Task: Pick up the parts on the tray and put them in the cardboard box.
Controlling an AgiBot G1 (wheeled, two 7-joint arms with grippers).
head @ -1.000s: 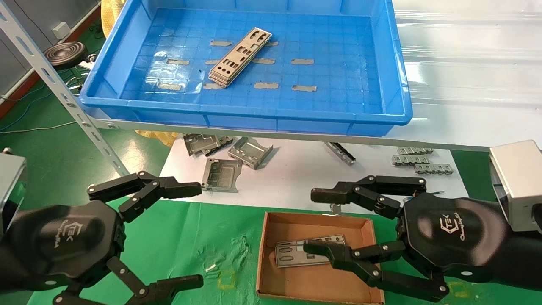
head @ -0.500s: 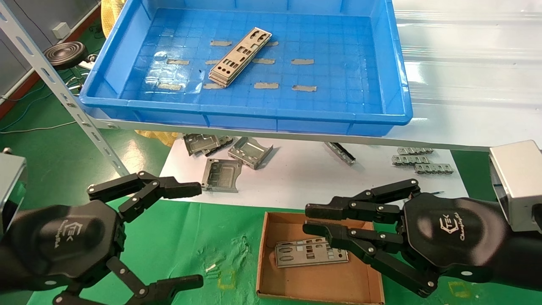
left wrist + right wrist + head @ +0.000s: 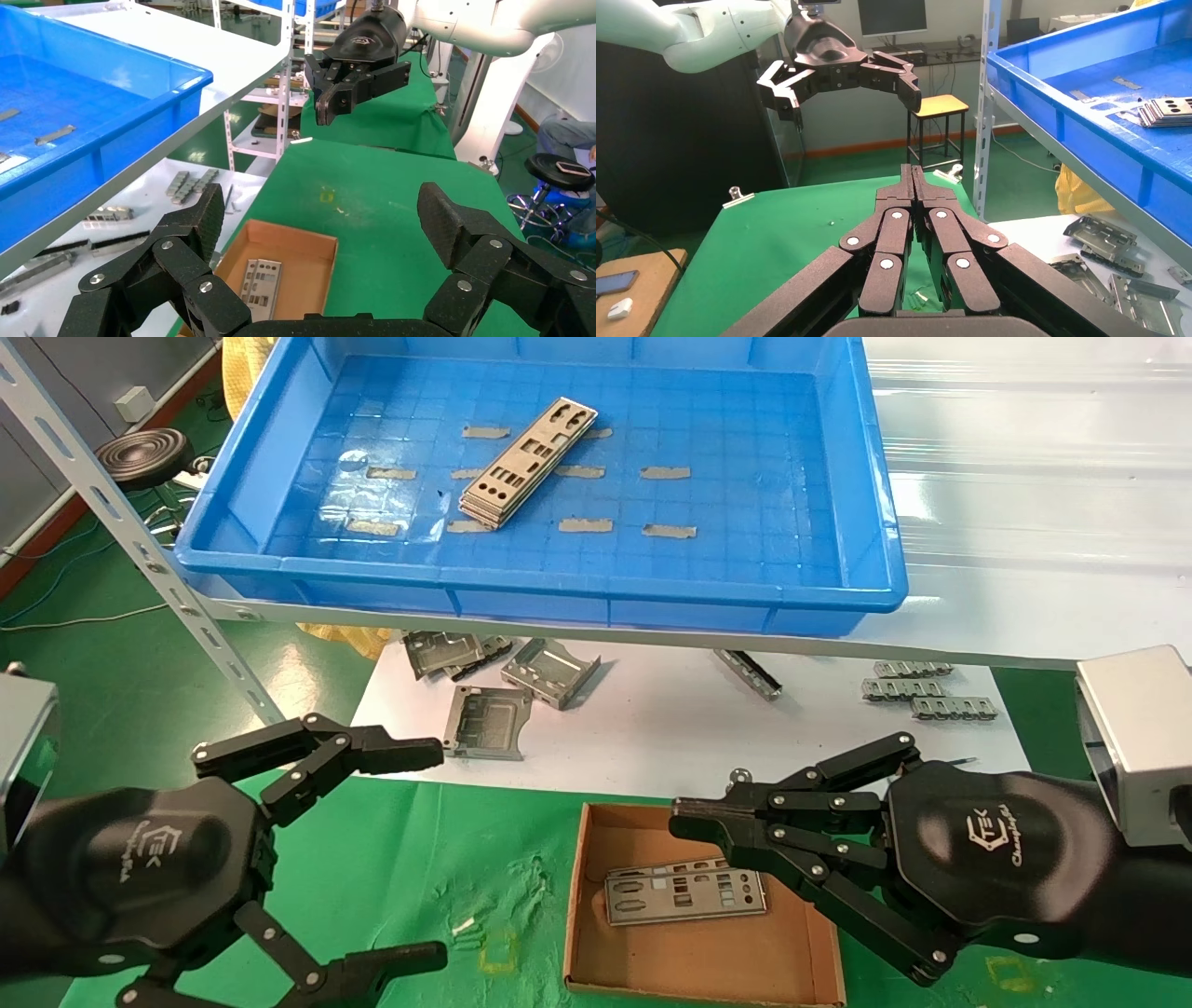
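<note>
The right gripper [image 3: 684, 814] has its jaws pressed together on nothing; the right wrist view shows the two fingers [image 3: 912, 193] meeting tip to tip with no metal between them. Just below and slightly behind those tips lie two overlapping plates, flat on the floor of the cardboard box [image 3: 596, 980], clear of the gripper. So this delivery looks finished, and the step in hand is, by my reading, the trip to fetch the next piece.

Well above and ahead of the jaws, on the shelf, the tray [image 3: 521, 593] holds the remaining parts [image 3: 526, 463] in a neat slanted stack near its middle. To do this well, lift straight off the box first so the plates are not dragged, spread the jaws before crossing the tray's near wall, and turn the wrist to grip across the stack's narrow width. Taking only the top plate is the hard part; how many lie in the stack is hard to tell from here, perhaps three or four.

The left gripper [image 3: 419, 850] hangs with jaws spread wide, off to the side of the box, idle.
</note>
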